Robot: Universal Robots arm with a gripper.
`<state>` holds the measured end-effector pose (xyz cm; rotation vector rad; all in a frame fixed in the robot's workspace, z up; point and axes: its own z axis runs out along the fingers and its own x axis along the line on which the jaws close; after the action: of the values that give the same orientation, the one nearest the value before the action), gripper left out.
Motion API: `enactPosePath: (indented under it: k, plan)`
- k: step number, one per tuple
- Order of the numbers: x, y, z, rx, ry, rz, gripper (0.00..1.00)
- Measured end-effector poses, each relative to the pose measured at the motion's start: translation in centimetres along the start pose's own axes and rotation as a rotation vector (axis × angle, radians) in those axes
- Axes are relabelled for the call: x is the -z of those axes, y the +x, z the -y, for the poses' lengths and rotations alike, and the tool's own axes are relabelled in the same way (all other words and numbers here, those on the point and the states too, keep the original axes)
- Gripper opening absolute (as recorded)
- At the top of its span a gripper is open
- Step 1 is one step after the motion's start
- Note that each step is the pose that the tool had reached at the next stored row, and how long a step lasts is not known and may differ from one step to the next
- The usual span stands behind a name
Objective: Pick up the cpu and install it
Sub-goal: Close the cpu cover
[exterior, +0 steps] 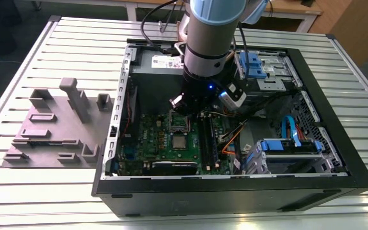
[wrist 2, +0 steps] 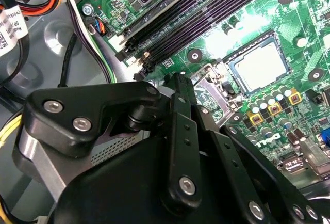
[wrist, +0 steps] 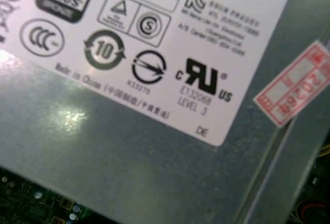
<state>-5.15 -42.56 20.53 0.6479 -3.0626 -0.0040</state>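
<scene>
The cpu (exterior: 179, 142) is a small silvery square lying flat in a metal-rimmed seat on the green motherboard (exterior: 149, 143) inside the open black computer case (exterior: 235, 191). The second wrist view also has the cpu (wrist 2: 259, 69), with a metal frame (wrist 2: 212, 85) with a dark centre right beside it. My gripper (exterior: 185, 114) hangs low over that frame, a short way from the cpu. In the second wrist view the gripper (wrist 2: 180, 82) and its black linkages cover the near part of the board.
The grey power supply (wrist: 129, 146) with its white label sits close behind the arm. Long black memory slots (wrist 2: 206, 12) run beside the socket. Orange and black cables (exterior: 235, 139) and blue drive cages (exterior: 286, 146) fill the case's right side. A grey fixture (exterior: 56, 124) stands on the slatted table.
</scene>
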Motion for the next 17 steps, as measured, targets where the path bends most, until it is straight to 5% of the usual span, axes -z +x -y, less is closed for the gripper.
enactPosePath:
  k: [17]
  plan:
    - [0.24,-0.27,-0.32,0.000,-0.0049,0.0023,0.10]
